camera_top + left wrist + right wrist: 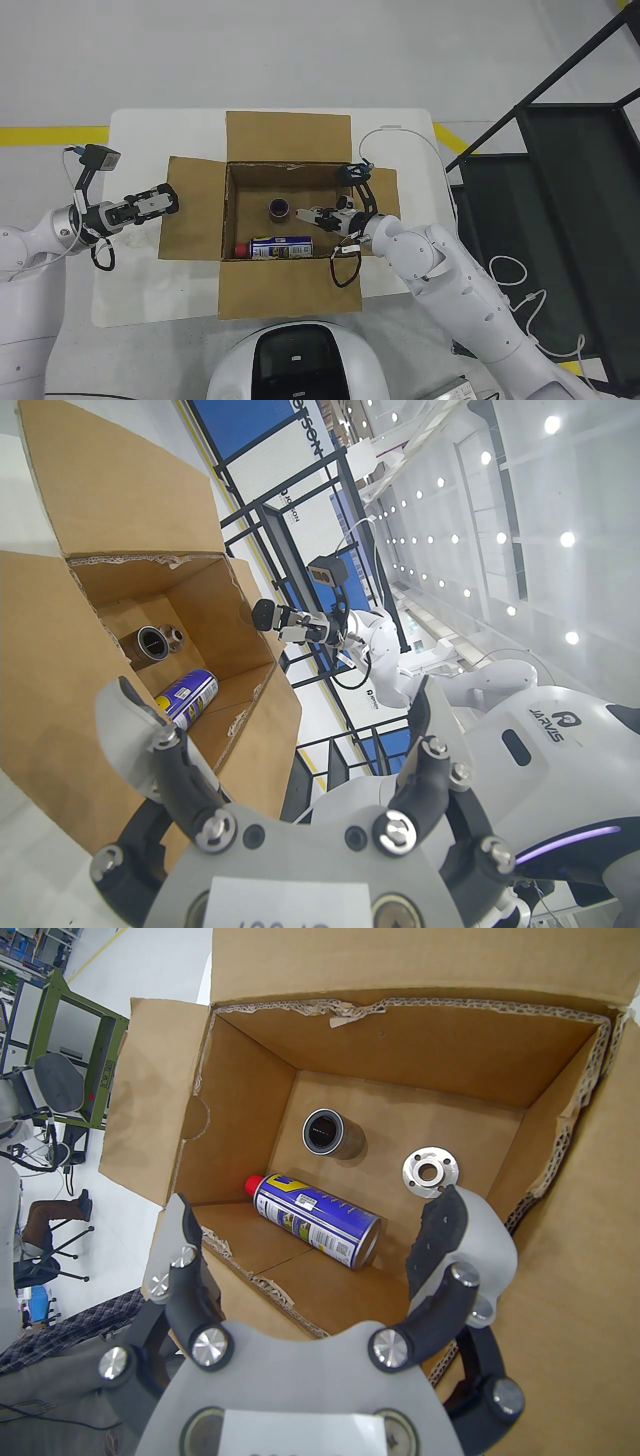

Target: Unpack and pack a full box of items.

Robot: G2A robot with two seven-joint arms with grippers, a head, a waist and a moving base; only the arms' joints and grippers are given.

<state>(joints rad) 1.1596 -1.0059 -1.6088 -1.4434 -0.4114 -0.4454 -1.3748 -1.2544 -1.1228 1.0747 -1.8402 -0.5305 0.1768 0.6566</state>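
Left pincer (pixel 166 200): you have it at the left of the top view, by the outer edge of the box's left flap. Its fingers are spread wide with nothing between them.
Tabletop (pixel 150 290): white, smooth and matt. It carries the box in the middle of the top view.
Box (pixel 290 135): brown corrugated cardboard, oblong and deep, with all four flaps folded outward. The wall tops are ragged, with the fluting showing.
Spray can (pixel 280 247): it lies on its side on the box floor, along the lower wall in the top view. It is a smooth metal cylinder with a glossy blue and yellow print, a red cap and a bare dished base.
Metal sleeve (pixel 278 210): a short, thick-walled steel tube with a dull sheen and a dark bore. It sits on the floor just above the can in the top view, apart from it.
Flange (pixel 430 1171): a flat round steel disc with a centre hole and small bolt holes around it. It lies on the floor near the sleeve without touching it.
Right pincer (pixel 305 214): right of centre in the top view, over the box's open mouth. Its fingers are wide apart and hold nothing.
Done: the box stands open and ready for you to reach in.
Left: three things lie inside and neither pincer holds anything. I judge that you are either late in unpacking or early in repacking; the pictures do not settle which.
Handling: all three are hard, smooth metal. Expect the can to roll when nudged, and the upright sleeve to slide or tip.
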